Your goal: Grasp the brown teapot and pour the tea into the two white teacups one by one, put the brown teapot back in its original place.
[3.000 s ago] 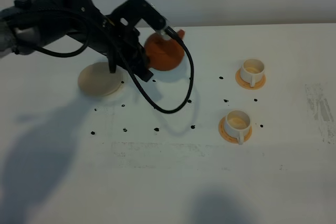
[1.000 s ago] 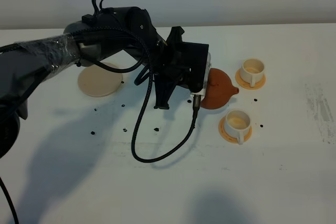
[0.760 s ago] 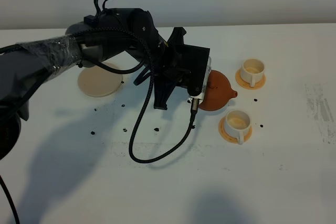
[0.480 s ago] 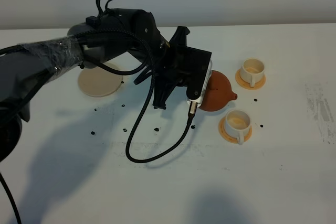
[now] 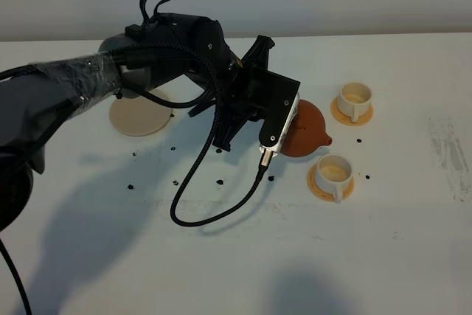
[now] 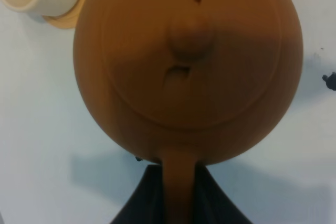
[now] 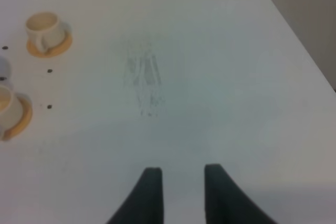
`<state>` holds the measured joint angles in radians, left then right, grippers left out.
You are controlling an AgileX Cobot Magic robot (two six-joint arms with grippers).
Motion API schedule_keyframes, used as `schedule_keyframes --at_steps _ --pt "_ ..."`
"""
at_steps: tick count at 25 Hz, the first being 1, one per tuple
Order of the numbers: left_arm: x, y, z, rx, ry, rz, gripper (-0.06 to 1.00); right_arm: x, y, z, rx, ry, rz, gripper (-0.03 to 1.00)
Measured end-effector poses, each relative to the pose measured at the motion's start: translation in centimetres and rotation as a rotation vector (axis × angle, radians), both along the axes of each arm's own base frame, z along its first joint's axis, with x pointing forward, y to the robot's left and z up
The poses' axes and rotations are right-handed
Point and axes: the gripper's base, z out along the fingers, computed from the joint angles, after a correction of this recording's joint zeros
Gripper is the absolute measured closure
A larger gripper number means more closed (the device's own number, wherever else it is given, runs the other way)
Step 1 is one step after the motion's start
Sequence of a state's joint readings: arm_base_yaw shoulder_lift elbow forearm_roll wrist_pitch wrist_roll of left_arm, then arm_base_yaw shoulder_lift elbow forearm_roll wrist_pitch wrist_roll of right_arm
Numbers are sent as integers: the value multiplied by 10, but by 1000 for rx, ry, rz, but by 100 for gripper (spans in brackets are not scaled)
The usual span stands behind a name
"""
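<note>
Left arm [image 5: 88, 79] reaching rightward, left end effector [image 6: 177, 187] clamped, right end effector [image 7: 181, 182] parted

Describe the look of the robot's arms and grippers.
The left arm is black, its rear link wrapped in clear plastic film, with a black cable looping from it. The right gripper shows two dark, tapering fingers.

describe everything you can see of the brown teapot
The brown teapot is a small round pot of matte reddish-brown clay, by its look. Its lid has a round knob and a tiny vent hole. The left gripper has its jaws shut on the handle, holding the pot off the table, tipped, short spout toward the nearer white teacup. Nothing else touches it.
</note>
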<state>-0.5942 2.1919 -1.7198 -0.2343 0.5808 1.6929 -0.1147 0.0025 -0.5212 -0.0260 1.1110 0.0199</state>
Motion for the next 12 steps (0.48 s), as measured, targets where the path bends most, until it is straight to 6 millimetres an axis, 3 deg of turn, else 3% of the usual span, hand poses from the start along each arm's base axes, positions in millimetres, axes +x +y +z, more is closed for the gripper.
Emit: schedule_keyframes --at_steps 12 --pt "-7 -13 0 35 -67 -76 86 0 0 0 0 0 0 75"
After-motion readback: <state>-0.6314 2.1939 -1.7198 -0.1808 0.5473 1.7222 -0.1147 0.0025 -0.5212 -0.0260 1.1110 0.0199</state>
